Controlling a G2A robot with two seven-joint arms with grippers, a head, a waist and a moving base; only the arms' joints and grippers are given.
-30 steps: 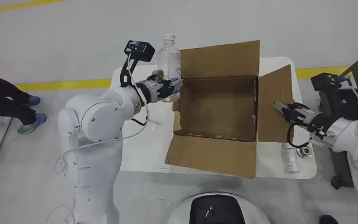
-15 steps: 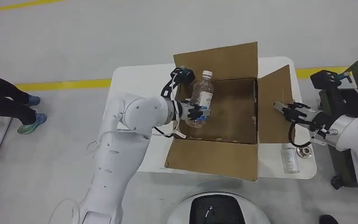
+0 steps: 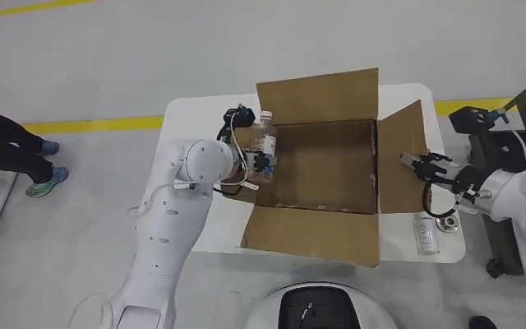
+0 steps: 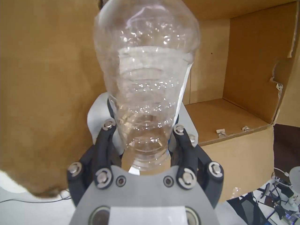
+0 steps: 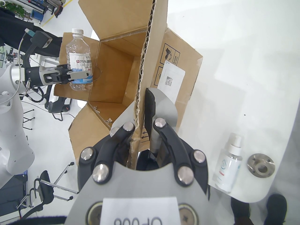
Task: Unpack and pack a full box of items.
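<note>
Box flap [image 3: 403, 156] pinched in right gripper [image 5: 140, 111]; left gripper [image 4: 143, 120] clamps bottle [image 4: 145, 59], cap cropped in left wrist view.

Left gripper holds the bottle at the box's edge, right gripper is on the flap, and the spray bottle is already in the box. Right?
Not quite: the spray bottle is not in the box; it lies on the table outside it, beside a metal flange, as the right wrist view shows. The rest holds.
</note>
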